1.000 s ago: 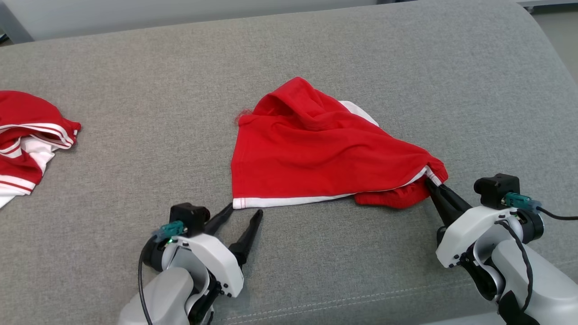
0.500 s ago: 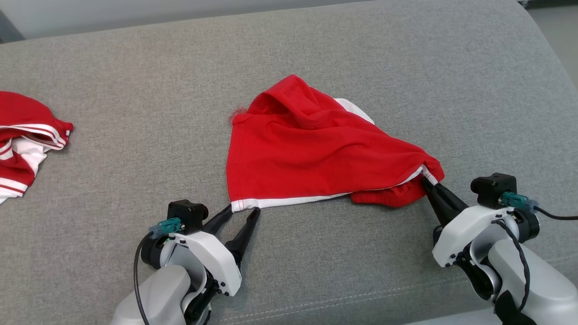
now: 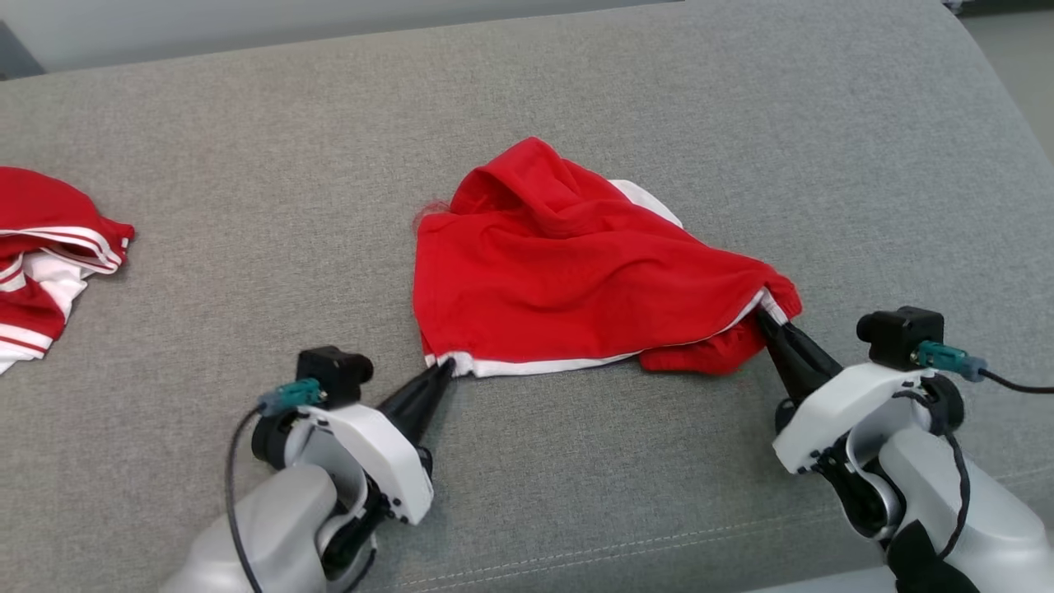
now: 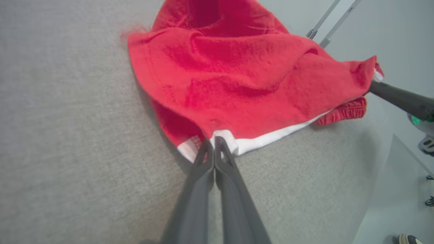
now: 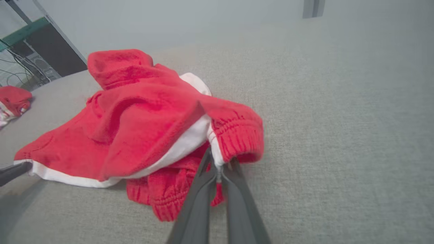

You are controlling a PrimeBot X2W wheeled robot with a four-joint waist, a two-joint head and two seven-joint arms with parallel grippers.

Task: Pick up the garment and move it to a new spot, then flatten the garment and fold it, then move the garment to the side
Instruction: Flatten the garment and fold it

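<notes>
On the grey couch [image 3: 247, 123], the left gripper [image 3: 445, 369] pinches the red shorts [image 3: 568, 280] by the near hem, the right gripper [image 3: 762, 317] by the right corner

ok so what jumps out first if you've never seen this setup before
The bright red garment with a white hem, crumpled in the middle of the grey cushion, grabs the eye first. The left gripper is shut on its white-hemmed near corner and the right gripper on its elastic-banded corner. A second red and white garment lies apart at the far left.
</notes>
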